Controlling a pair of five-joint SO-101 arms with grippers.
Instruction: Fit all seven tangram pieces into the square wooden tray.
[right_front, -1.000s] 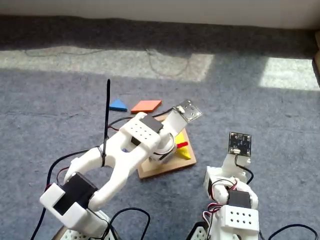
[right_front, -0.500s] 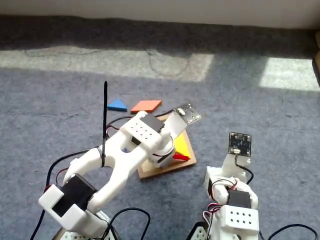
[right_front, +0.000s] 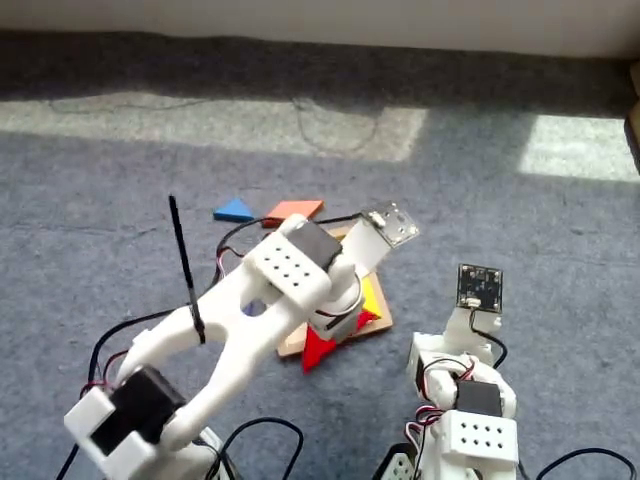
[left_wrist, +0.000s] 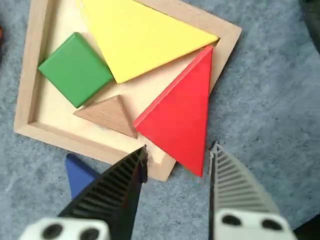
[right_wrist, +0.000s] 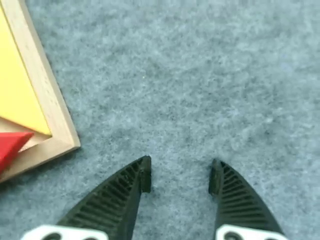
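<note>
So the square wooden tray (left_wrist: 31, 75) is sitting on grey carpet (right_front: 500, 200), no counter here. It's got four pieces on it. The big yellow triangle (left_wrist: 145, 35) is seated along one side, the green square (left_wrist: 75, 70) is tucked up against it, and a small wood-coloured triangle (left_wrist: 110, 115) lies loose in the open middle. The big red triangle (left_wrist: 182, 117) isn't in properly. One end rides over the tray's rim and pokes out onto the carpet.

The left gripper (left_wrist: 178, 149) hangs right over that overhanging end with its jaws partly open and nothing in them. Can't tell if either tip is touching the red piece. A dark blue piece (left_wrist: 77, 172) lies on the carpet just outside the rim, next to the black jaw.

On the far side of the tray, a light blue triangle (right_front: 235, 210) and an orange piece (right_front: 293, 211) sit side by side on the carpet. The right gripper (right_wrist: 180, 172) is over bare carpet near a tray corner, jaws apart, not holding anything.
</note>
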